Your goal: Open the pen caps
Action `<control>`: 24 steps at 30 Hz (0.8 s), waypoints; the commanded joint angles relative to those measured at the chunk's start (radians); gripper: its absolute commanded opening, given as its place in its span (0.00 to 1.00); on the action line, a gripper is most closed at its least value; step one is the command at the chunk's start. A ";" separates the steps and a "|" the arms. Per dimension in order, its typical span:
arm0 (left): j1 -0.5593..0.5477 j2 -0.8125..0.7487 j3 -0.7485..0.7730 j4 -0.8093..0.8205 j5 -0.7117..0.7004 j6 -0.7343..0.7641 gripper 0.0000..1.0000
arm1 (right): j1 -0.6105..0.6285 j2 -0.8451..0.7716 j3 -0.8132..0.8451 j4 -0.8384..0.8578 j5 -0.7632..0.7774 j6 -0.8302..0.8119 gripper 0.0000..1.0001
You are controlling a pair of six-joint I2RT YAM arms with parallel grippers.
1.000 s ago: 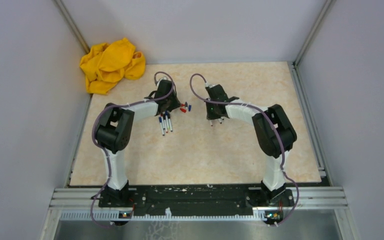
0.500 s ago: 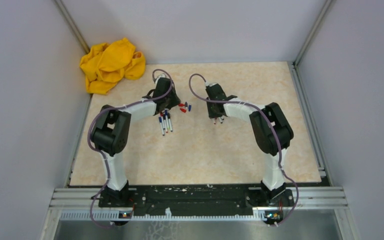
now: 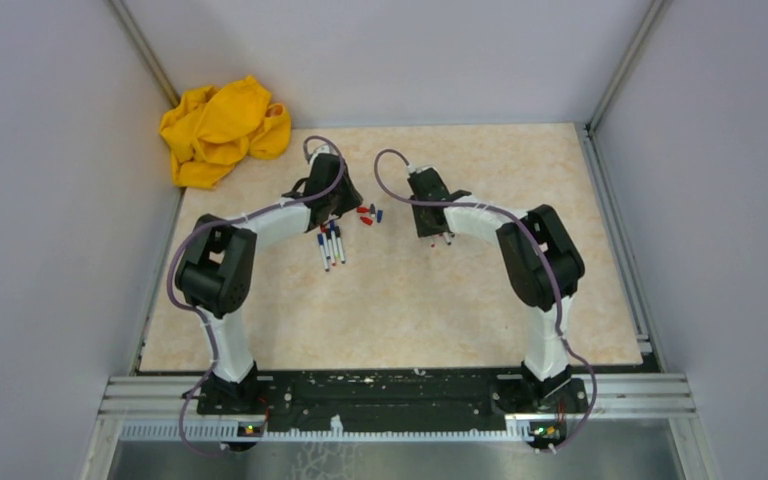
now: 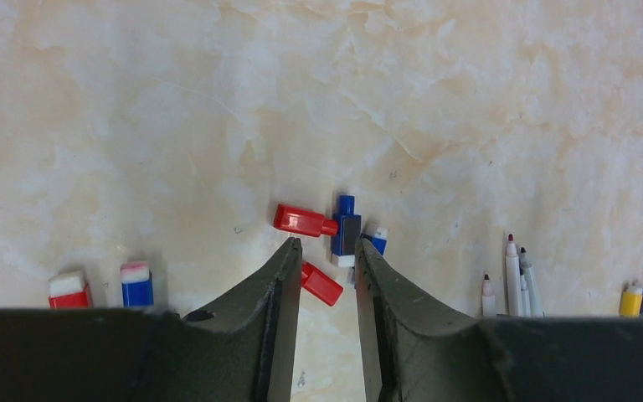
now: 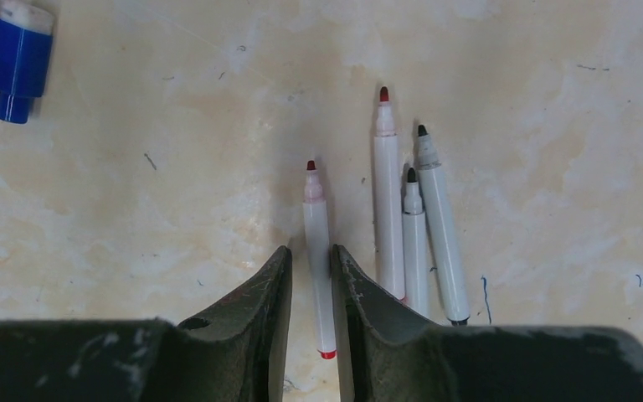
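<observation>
Pen caps: small red and blue plastic pen caps [image 3: 368,214] are lying loose on the beige marbled table [image 3: 520,300], toward the far middle.
Cap look and direction: in the left wrist view one red cap [image 4: 304,221] is lying crosswise. Its narrow end is touching the side of a blue cap [image 4: 346,230], whose long axis is running straight away from the fingers. A white-ended blue cap [image 4: 376,239] is sitting just beside that, partly hidden by a finger.
Left gripper [image 4: 326,244]: its dark jaws are standing moderately apart and gripping nothing. A second red cap [image 4: 321,284] is lying slantwise on the table in the gap between them, and the other caps are lying just beyond the fingertips.
Right gripper [image 5: 311,249]: its jaws are standing only narrowly apart, flanking a thin white-grey red-tipped pen [image 5: 318,276]. Whether they are pressing on it cannot be told.
Pen direction: that uncapped pen is lying with its long axis near to far, its tip pointing away from the fingers. Three more uncapped pens [image 5: 439,226] are lying parallel just beside it, two black-tipped and one red-tipped.
Other pens: a second cluster of pens [image 3: 331,243] is lying just near of the left gripper, long axes running roughly near to far.
Cloth: a crumpled yellow cloth [image 3: 222,128] is sitting at the far left corner.
</observation>
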 commanded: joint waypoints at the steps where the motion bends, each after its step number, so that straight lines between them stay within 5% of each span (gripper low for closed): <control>1: -0.007 -0.053 -0.016 0.010 -0.012 -0.006 0.37 | 0.032 -0.044 0.037 0.010 0.021 -0.017 0.24; 11: -0.023 -0.097 -0.020 0.019 -0.013 -0.002 0.37 | 0.021 -0.206 0.006 -0.025 0.143 0.005 0.29; 24: -0.057 -0.107 -0.013 0.048 0.017 -0.004 0.37 | -0.249 -0.287 -0.180 -0.049 0.164 0.083 0.32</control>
